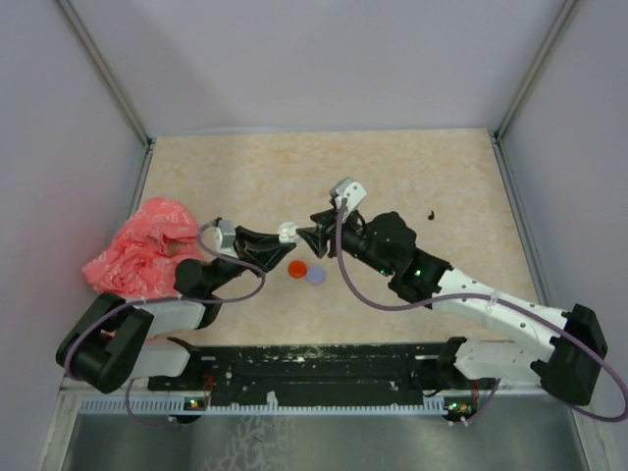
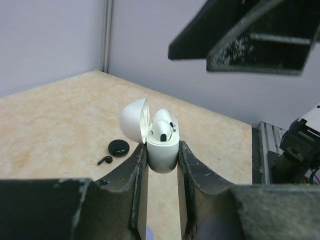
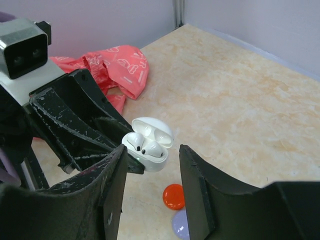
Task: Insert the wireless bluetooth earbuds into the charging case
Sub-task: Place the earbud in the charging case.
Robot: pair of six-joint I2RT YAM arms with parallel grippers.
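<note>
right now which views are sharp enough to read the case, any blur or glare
Left wrist view: the charging case is sharp, the left gripper's fingers in front are soft. Right wrist view: case crisp, the right gripper's fingers blurred. Top external view: even light, no harsh glare, case tiny.
</note>
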